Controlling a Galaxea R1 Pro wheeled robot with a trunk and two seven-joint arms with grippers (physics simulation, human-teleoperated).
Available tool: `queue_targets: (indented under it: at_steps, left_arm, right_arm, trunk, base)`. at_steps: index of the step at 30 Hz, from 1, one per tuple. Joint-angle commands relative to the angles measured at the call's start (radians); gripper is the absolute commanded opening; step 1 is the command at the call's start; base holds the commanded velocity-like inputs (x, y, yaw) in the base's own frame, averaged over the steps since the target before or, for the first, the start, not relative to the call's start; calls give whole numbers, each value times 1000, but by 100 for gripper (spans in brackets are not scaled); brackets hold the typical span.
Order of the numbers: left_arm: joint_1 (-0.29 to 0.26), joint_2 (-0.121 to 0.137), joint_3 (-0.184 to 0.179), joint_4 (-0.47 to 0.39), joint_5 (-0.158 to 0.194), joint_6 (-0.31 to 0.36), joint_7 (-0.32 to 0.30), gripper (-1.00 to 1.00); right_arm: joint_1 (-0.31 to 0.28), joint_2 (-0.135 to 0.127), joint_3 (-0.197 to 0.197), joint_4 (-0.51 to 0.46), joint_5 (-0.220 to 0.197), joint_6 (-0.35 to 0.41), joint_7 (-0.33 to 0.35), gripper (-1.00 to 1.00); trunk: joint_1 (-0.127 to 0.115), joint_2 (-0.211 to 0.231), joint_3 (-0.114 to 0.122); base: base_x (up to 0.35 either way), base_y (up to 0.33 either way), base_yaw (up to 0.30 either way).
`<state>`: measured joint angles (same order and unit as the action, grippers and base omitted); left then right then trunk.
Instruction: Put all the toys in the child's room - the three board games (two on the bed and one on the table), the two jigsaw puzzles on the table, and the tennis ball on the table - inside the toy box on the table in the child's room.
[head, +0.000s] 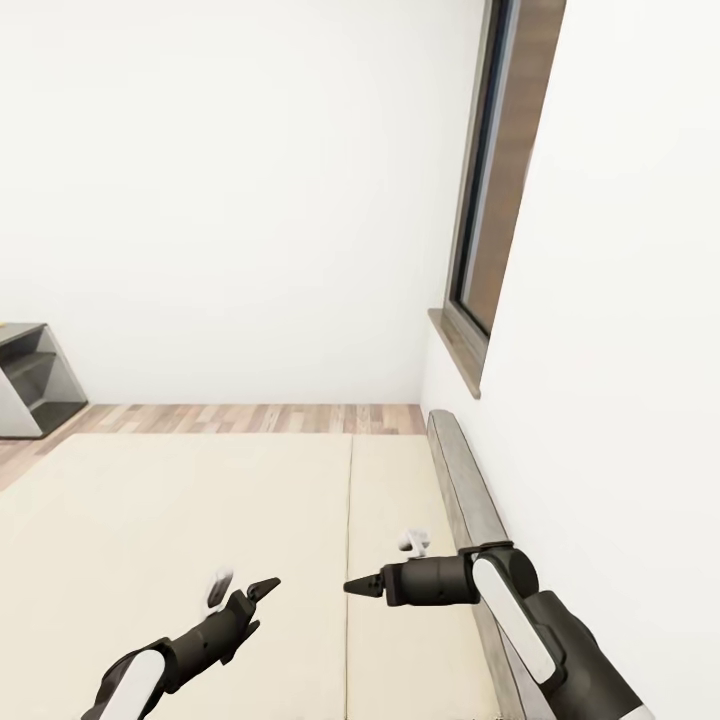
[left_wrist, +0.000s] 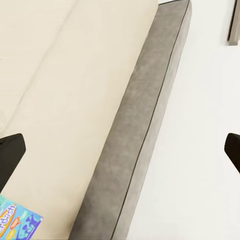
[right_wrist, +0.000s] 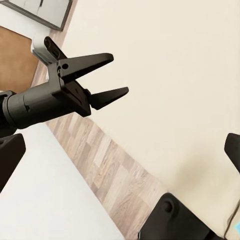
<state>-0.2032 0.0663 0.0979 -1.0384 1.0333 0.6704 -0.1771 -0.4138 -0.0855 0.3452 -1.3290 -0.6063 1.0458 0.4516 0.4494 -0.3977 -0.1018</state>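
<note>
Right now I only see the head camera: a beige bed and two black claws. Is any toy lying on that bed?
Observer: Yes. The left wrist view shows a corner of a blue printed board game flat on the mattress.
Operator: Is the left claw holding anything?
Observer: No. The right wrist view shows the left gripper with its jaws apart and empty.
Operator: And the right one?
Observer: The right gripper is open too. In its own wrist view, its fingertips are wide apart with nothing between them.
</note>
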Motion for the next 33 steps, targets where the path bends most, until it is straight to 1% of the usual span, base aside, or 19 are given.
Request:
queue_targets:
  at_steps: [1,33]
  left_arm:
    - [-1,0,2,0,1,6,-2,100]
    - [-1,-2,1,0,-1,4,1,100]
  right_arm:
    - [-1,-1,0,0,9,1,10,100]
    - [0,-1,-8,2,20,1,10,100]
  trunk:
    - [1,-2,-4]
    - [1,-2,-56]
  base:
    - [0,0,0]
    - [0,0,0]
